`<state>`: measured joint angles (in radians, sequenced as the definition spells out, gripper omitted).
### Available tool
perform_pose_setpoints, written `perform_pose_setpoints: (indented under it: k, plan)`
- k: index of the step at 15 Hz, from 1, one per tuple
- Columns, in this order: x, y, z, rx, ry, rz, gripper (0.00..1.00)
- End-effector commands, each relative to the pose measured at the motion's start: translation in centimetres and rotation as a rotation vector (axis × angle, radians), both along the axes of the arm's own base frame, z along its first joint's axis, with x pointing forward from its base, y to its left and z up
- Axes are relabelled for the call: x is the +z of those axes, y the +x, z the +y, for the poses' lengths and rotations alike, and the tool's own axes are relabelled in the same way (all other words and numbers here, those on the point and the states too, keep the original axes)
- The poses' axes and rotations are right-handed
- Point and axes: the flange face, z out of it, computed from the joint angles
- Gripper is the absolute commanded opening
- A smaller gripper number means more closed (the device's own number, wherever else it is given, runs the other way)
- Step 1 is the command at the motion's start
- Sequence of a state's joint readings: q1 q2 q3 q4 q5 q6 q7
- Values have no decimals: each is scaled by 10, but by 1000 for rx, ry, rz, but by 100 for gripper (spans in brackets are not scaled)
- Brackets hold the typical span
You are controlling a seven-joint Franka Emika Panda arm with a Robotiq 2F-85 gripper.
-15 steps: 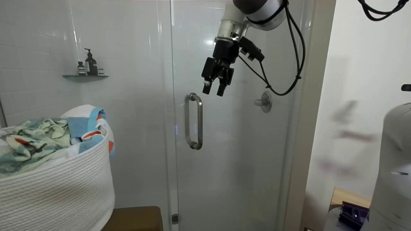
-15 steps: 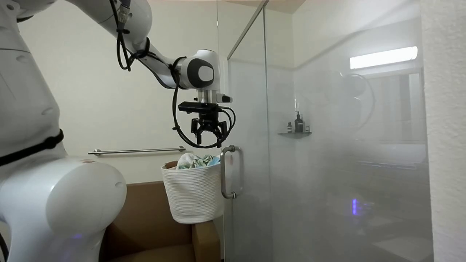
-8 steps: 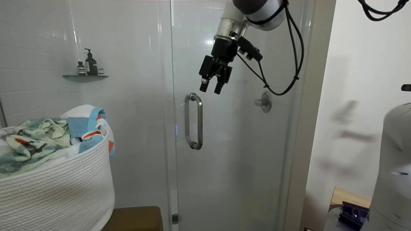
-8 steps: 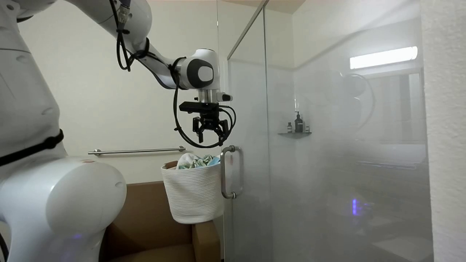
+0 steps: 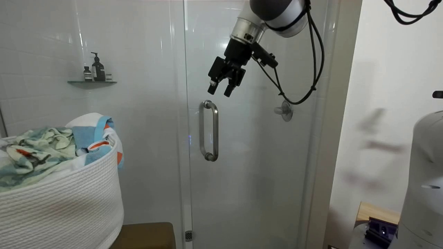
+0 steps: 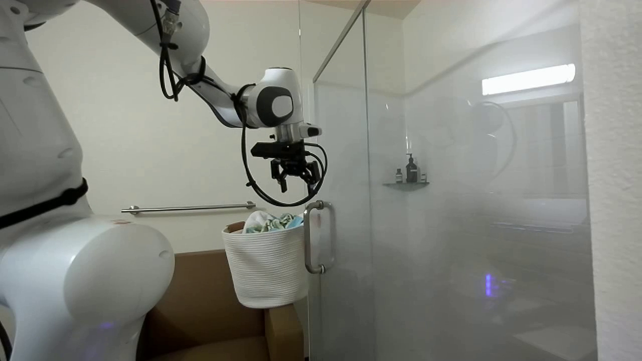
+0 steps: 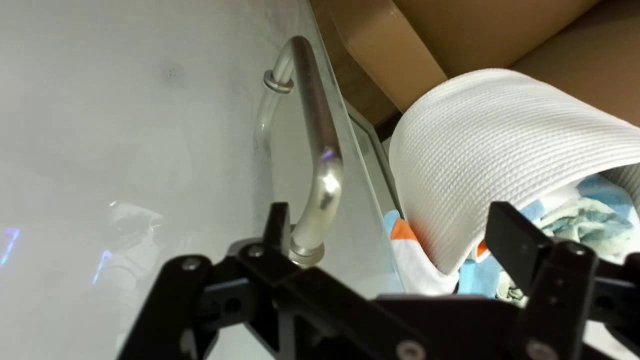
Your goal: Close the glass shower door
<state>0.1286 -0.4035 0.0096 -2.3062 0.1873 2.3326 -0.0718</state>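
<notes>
My gripper (image 5: 219, 92) is spread, tilted, tips hanging just above the bar handle (image 5: 215, 131) and apart from it. Glass shower door (image 5: 256, 173) stands behind my gripper in an exterior view and fills the left in the wrist view (how far it's swung: can't tell). White basket (image 6: 266, 265) of cloths (image 7: 585, 220) shows past the handle edge, by a brown chair (image 6: 200, 301).

One glass shower door (image 5: 254, 138), one robot arm (image 6: 281, 103), one basket (image 6: 266, 268), one shelf (image 5: 91, 82), two dark bottles (image 5: 98, 72)
</notes>
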Motion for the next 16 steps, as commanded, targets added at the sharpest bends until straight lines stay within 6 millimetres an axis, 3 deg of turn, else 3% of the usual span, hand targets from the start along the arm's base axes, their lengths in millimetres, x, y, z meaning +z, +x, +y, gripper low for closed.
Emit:
perform_pose_setpoints:
  k: [1, 16]
  plan:
    - [-5, 2, 0, 26, 2, -78, 100]
    - [-8, 10, 7, 61, -8, -320, 100]
